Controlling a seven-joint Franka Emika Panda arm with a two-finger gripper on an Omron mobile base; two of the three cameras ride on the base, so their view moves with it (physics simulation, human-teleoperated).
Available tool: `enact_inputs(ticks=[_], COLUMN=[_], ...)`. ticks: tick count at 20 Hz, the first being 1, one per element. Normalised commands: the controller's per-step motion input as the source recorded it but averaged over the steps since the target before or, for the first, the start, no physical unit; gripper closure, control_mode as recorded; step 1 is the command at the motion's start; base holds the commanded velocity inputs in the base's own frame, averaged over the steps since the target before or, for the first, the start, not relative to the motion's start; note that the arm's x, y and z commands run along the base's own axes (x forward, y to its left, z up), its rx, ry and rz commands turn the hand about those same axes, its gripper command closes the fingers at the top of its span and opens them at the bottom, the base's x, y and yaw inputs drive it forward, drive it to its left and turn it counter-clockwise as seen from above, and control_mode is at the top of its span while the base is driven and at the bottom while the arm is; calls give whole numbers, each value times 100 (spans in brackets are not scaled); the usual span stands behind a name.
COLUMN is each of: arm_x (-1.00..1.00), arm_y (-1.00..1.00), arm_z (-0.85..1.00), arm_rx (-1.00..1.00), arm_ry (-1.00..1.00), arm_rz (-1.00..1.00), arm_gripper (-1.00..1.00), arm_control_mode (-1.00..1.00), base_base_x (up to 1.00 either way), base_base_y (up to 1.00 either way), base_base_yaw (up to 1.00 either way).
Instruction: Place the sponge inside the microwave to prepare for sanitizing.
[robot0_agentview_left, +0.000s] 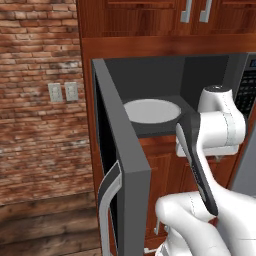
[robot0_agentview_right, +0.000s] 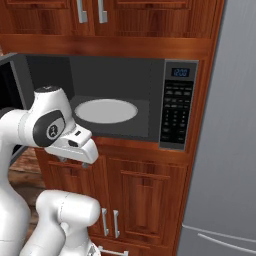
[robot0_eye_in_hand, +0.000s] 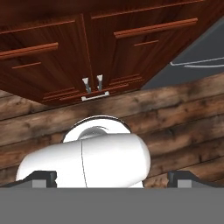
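Observation:
The microwave (robot0_agentview_left: 150, 75) (robot0_agentview_right: 177, 110) is built into wooden cabinets, and its door (robot0_agentview_left: 125, 165) is swung wide open to the left. Inside the dark grey cavity, the pale round turntable (robot0_agentview_left: 151, 111) (robot0_agentview_right: 106, 110) is bare. The sponge is out of view. My gripper (robot0_eye_in_hand: 112, 179) is open, its two dark fingertips (robot0_eye_in_hand: 43, 178) spread far apart with nothing between them. It points down at the wooden floor (robot0_eye_in_hand: 175, 113) and the lower cabinet doors (robot0_eye_in_hand: 94, 83). The arm's white wrist (robot0_agentview_right: 70, 142) (robot0_agentview_left: 215, 130) hangs just in front of the microwave's lower edge.
A grey refrigerator (robot0_agentview_right: 225, 150) stands right of the microwave. Wooden cabinets sit above (robot0_agentview_right: 90, 15) and below (robot0_agentview_right: 140, 195) it. A brick wall (robot0_agentview_left: 35, 125) with two outlets (robot0_agentview_left: 63, 92) lies to the left. The open door juts out toward the base.

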Motion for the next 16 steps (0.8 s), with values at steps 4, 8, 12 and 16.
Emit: enact_inputs(ticks=[4, 8, 12, 16], arm_x=[0, -14, 0, 0], arm_y=[0, -3, 0, 0], arm_z=[0, 0, 0, 0], arm_rx=[0, 0, 0, 0], arm_ry=[0, 0, 0, 0], arm_rz=[0, 0, 0, 0], arm_gripper=[-100, -100, -100, -100], arm_control_mode=[-100, -100, 100, 100], base_base_x=[0, 0, -23, -37], base_base_y=[0, 0, -4, -12], base_base_yaw=[0, 0, 0, 0])
